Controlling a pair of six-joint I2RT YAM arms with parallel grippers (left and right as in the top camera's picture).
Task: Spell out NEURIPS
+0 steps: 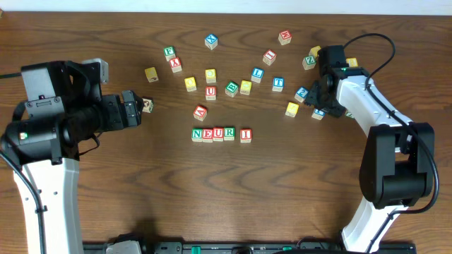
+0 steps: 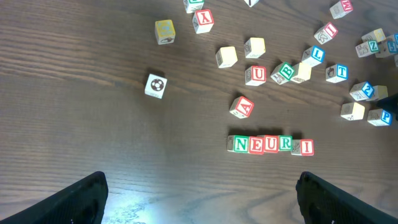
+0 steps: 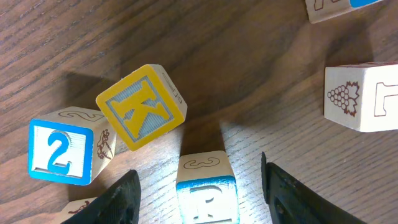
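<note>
Straddles the blue P cube (image 3: 206,186) with right gripper (image 3: 196,171), jaws apart and not touching it, well right of the N-E-U-R-I row (image 1: 222,134); holds left gripper (image 2: 199,186) wide, empty

This looks like a robotics lab bench rather than a home or a shop. Two white-and-black robot arms, the left arm (image 1: 49,190) and the right arm (image 1: 361,97), stand at a dark wood-grain worktop (image 1: 212,204). A black cable (image 1: 391,49) loops off the right one (loose, not tidied away). A black rail (image 1: 233,248) runs along the near edge, and small wooden alphabet cubes (image 1: 245,87) lie scattered about.
</note>
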